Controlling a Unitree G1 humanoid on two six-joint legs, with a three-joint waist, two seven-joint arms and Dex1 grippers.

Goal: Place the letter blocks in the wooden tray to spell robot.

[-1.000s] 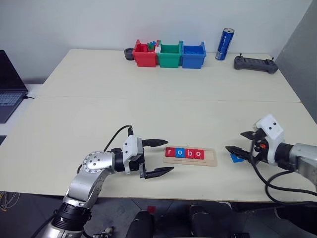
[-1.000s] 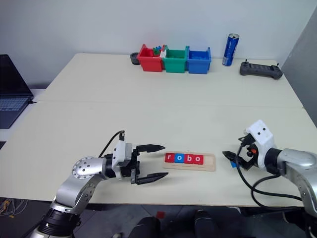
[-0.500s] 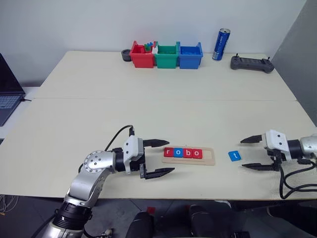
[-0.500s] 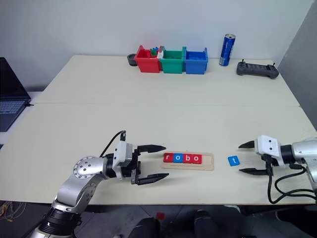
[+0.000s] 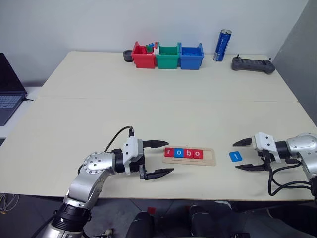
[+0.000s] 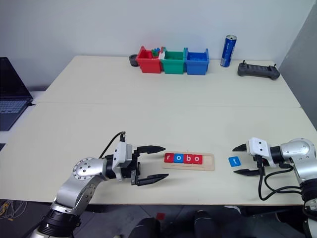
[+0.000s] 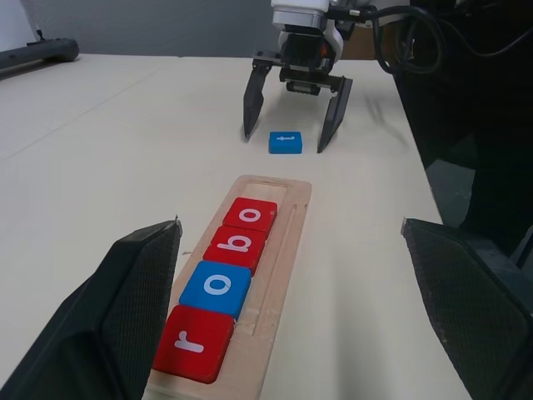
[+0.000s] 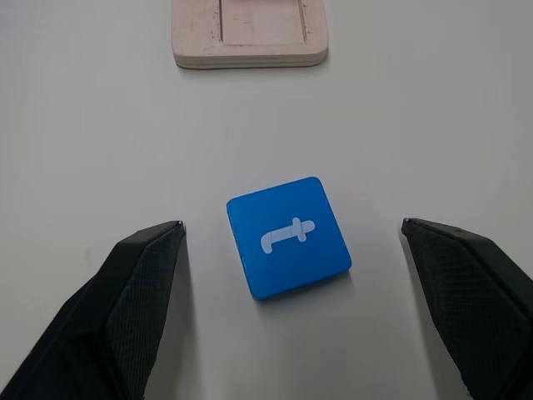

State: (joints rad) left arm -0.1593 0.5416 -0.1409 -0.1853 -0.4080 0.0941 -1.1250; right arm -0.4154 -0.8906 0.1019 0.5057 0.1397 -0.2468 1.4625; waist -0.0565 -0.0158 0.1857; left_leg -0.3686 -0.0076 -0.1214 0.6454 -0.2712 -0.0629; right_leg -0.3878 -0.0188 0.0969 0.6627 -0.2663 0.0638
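**Blue "t" block lies between the spread fingers of the right end effector**

The pale worktop [image 5: 148, 104] carries everything. The head views take in its far edge, where a red bin [image 5: 143, 55], a green bin [image 5: 168, 56] and a blue bin [image 5: 190, 55] stand in a row, with a blue can [image 5: 222, 45] and a dark controller [image 5: 253, 64] further right; a laptop [image 5: 9, 89] is cut off by the picture's left border.

Near the front edge lies the wooden tray [image 5: 210, 157]. The left wrist view shows what the head views leave small: four letter blocks [image 7: 223, 283] reading r, o, b, o (red, blue, red, red) sit in the groove, and the slot at the tray's far end is bare. The left end effector [image 5: 161, 157] hovers just left of the tray, fingers wide, holding nothing.

The right wrist view shows the blue "t" block [image 8: 288, 237] flat on the worktop, slightly askew, just beyond the tray's end, clear of both fingers. The right end effector [image 5: 243, 155] is wide open around it.

A second ago that end effector stood over the block, partly covering it; now it is lower and turned, and the block is in full view.
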